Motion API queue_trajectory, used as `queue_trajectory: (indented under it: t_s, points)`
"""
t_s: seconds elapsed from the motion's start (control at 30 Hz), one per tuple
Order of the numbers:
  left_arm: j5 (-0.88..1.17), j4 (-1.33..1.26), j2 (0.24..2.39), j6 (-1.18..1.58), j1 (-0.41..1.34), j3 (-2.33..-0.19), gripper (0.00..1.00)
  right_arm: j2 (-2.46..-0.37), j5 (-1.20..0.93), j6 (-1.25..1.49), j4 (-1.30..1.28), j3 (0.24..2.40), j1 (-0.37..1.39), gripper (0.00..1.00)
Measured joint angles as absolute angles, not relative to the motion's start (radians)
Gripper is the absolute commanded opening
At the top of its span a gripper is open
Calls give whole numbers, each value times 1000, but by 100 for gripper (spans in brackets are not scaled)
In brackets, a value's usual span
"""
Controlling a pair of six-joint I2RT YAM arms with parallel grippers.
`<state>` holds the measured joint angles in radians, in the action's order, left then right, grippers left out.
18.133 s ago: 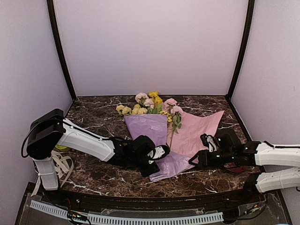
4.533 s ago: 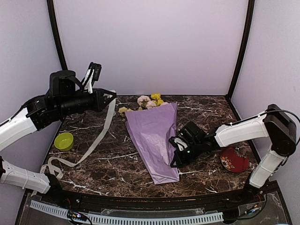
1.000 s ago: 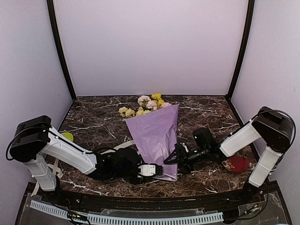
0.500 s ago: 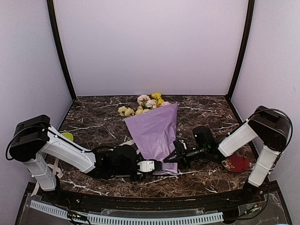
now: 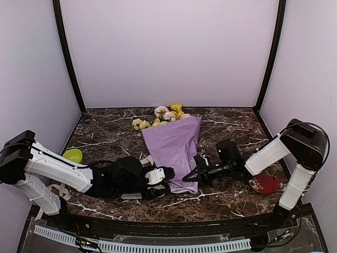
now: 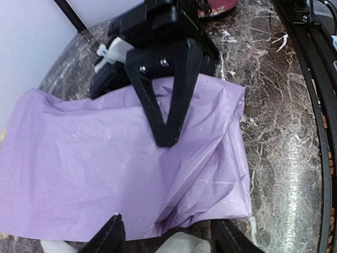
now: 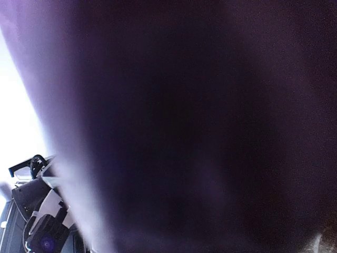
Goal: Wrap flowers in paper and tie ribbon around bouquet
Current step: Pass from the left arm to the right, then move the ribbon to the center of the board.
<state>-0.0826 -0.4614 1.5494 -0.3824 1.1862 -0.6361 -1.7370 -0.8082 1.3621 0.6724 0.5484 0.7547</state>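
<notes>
Dark marble worktop (image 5: 105, 126): lilac paper (image 5: 174, 147) cone lies mid-worktop, flowers (image 5: 166, 116) toward the far edge. Left gripper (image 5: 164, 174) jaws wide at the cone's near end; right gripper (image 6: 168, 138) closed, tips on paper. Ribbon (image 5: 146, 158) beside left gripper, untied. Risk: the cone unrolls if the right tips lift.

Left end effector (image 5: 168, 174) opened, right end effector (image 6: 168, 138) closed

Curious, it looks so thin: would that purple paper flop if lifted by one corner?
Probably floppy: the paper shows soft wrinkles and a curled edge. Likely light and easy to tear, since it looks thin.
</notes>
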Motion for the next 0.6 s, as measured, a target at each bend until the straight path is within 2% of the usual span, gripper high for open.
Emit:
queue_trajectory:
  t_s: [0.1,0.37,0.47,0.6]
  points:
    - [-125,-442,1468,-241,1187,-609,71,-1723,-797,1353,644,568,756,0]
    - [-172,-381,1390,257,1187,-463,72,-1690,-746,1314,579,605,757,0]
    - [-185,-341,1422,332,1187,-435,75,-1690,-731,1303,561,617,758,0]
    - [-239,-255,1526,348,1188,-512,77,-1690,-710,1276,516,641,758,0]
